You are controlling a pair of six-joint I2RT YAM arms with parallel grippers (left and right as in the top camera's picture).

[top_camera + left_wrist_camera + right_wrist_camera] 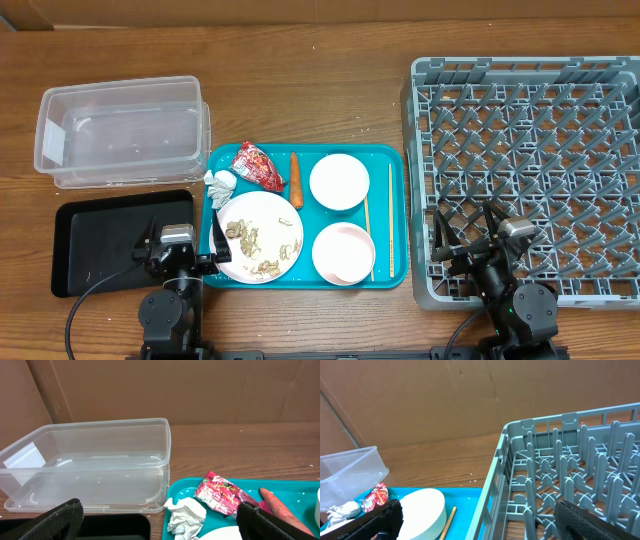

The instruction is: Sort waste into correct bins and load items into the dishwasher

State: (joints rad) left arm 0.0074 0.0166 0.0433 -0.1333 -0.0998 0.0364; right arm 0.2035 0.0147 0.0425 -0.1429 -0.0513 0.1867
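Left gripper [181, 238] wide open, empty, above right part of black tray [100, 235]. Right gripper [478, 243] also wide open, empty, at near-left corner of dish rack [530, 130]. Waste lies on teal tray [375, 158] between arms. Crumpled tissue [186, 516] sits just ahead-right of left gripper, red snack wrapper [222, 495] just beyond it, long axis slanting toward carrot [295, 176]. Left arm judged nearer to waste. Clear tub [100, 455] lies ahead-left of left gripper, so carry looks short

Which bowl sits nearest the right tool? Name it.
The pinkish bowl at the tray's robot-side edge, beside the plate; the white bowl sits farther back, by the carrot.
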